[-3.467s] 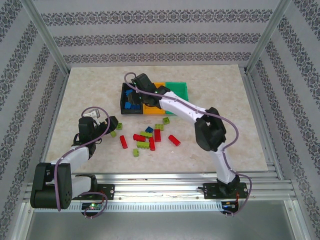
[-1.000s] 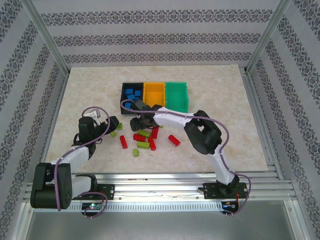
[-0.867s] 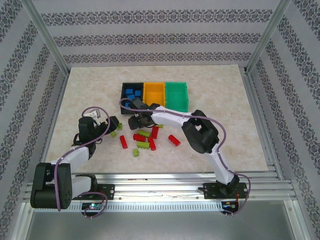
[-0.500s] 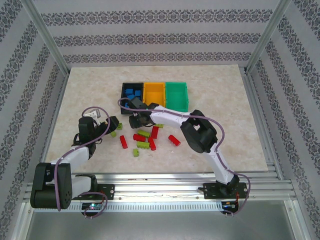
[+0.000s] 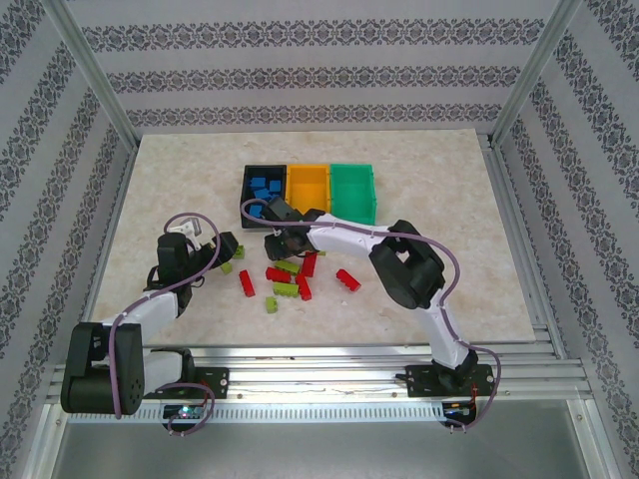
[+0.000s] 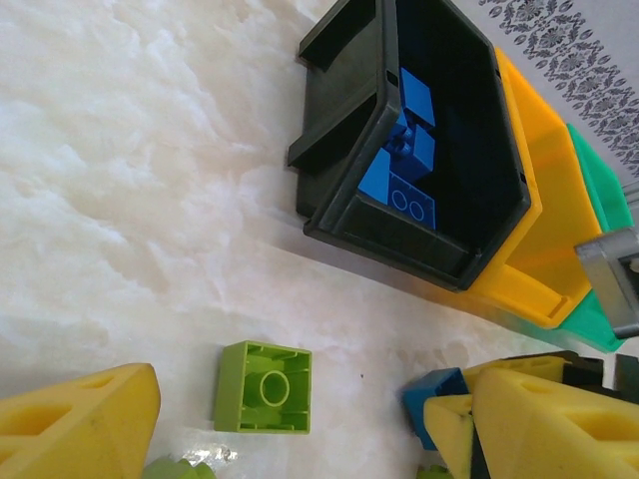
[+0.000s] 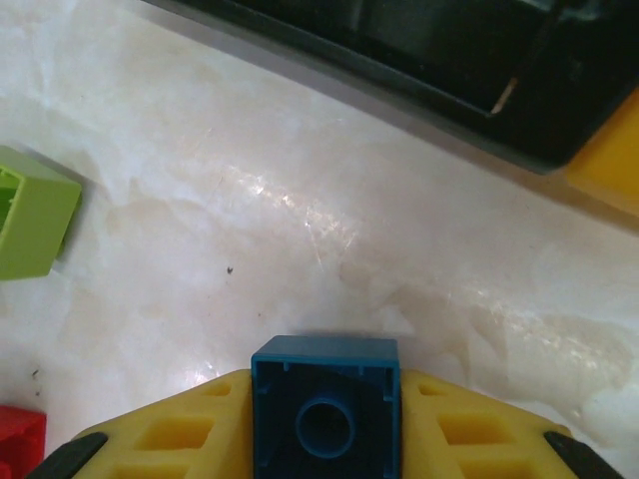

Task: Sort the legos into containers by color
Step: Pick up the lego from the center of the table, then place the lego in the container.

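Note:
My right gripper (image 7: 324,439) is shut on a small blue lego (image 7: 324,404), hollow underside toward the camera, low over the table just in front of the black container (image 7: 399,60). From above, that gripper (image 5: 273,243) sits beside the loose pile of red legos (image 5: 278,273) and yellow-green legos (image 5: 287,289). The black container (image 5: 246,192) holds several blue legos (image 5: 264,186); the orange container (image 5: 308,186) and green container (image 5: 353,190) stand to its right. My left gripper (image 6: 315,414) is open, with an upturned yellow-green lego (image 6: 263,387) on the table between its fingers.
More red legos (image 5: 347,279) and a yellow-green one (image 5: 270,304) lie scattered toward the near edge. Another yellow-green lego (image 7: 30,215) lies left of the right gripper. The two grippers are close together (image 5: 230,253). Metal frame posts and patterned walls ring the marble table (image 5: 449,200).
The right gripper has closed on the blue lego and come down toward the near side by the pile. The left arm has stayed still.

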